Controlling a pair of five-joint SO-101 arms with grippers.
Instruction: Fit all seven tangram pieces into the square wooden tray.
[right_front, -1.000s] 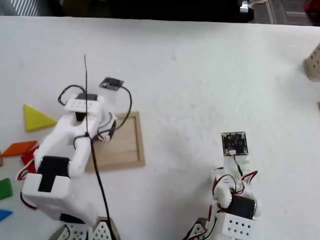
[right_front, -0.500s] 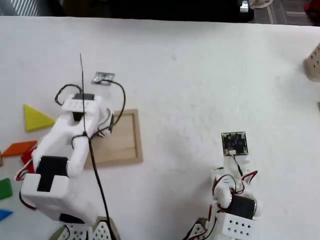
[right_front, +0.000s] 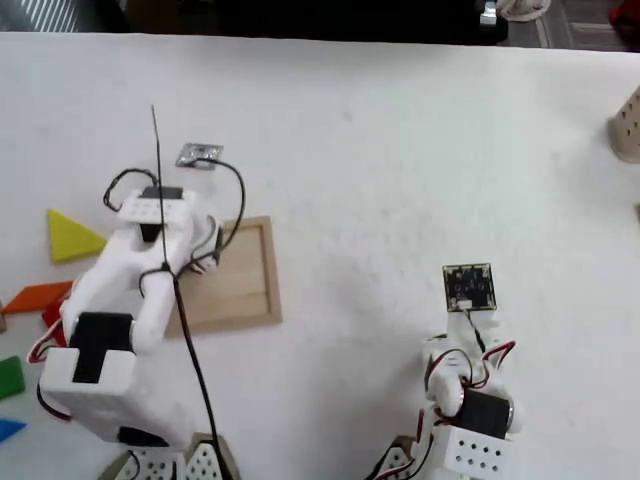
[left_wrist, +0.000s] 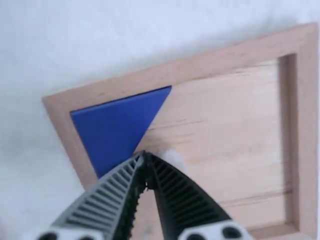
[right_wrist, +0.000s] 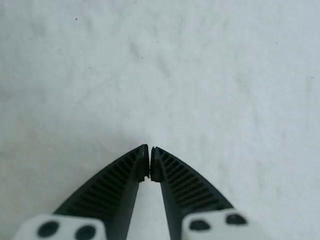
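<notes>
Two SO-101 arms, white shells with black fittings.
Left arm (right_front: 130, 300): blocky white links, black servo faces, a thin black cable (right_front: 197, 375) along it, a looped black lead to a small grey board (right_front: 199, 156). Right arm (right_front: 470, 400): white links, black servo, red and white wires (right_front: 497, 352), a square black board (right_front: 469, 287) at the wrist. Left gripper (left_wrist: 146, 165) and right gripper (right_wrist: 150, 160): black ribbed tapering fingers (right_wrist: 122, 185) on white bases with dark screw holes.

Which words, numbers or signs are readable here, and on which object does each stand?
None can be read.
The wooden tray and the blue triangle carry no print.
Any marks on the circuit board are too small to read.
</notes>
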